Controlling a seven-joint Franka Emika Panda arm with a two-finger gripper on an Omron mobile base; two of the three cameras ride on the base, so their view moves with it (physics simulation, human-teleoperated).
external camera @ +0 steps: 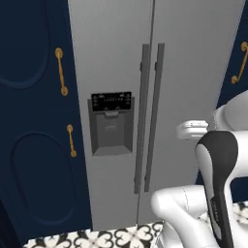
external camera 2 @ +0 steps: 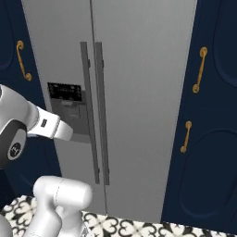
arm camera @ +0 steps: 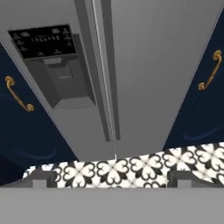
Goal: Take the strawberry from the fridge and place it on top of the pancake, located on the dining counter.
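Observation:
The tall light grey fridge [external camera: 189,68] stands right ahead with both doors closed. Its two long vertical handles [external camera: 149,118] meet at the centre seam, and the black-panelled dispenser recess [external camera: 111,123] is set into the left door. In the hand view my gripper [arm camera: 111,179] is open, its two dark fingertips [arm camera: 40,177] spread wide with nothing between them. It points at the lower part of the fridge [arm camera: 162,65], a short way back from the doors. The strawberry is hidden behind the closed doors. The pancake and the dining counter are out of view.
Navy cabinets [external camera: 34,145] with brass handles [external camera: 60,71] flank the fridge on the left and on the right [external camera 2: 213,115]. Black-and-white patterned floor tiles [external camera: 106,238] run along the fridge's foot. My white arm [external camera: 213,174] rises at the lower right of the left base view.

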